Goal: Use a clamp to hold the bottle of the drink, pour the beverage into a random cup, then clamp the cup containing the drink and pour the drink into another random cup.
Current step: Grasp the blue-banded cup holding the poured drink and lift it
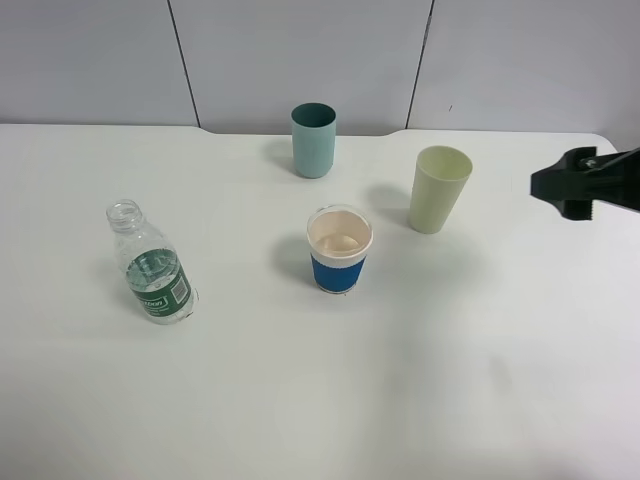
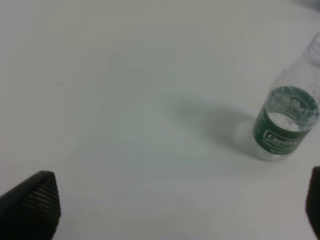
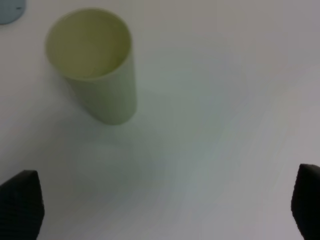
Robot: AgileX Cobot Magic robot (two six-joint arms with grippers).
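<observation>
On the left of the table (image 1: 300, 400) the uncapped bottle (image 1: 152, 268) stands upright, well apart from the blue-banded cup (image 1: 339, 250); step 1 done, left gripper (image 2: 172, 212) and right gripper (image 3: 160, 210) both agape, empty; next, straddle the blue-banded cup's body and close.

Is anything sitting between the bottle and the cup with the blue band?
No. Only bare table lies between the bottle and the blue-banded cup. The teal cup and the pale green cup stand farther back.
</observation>
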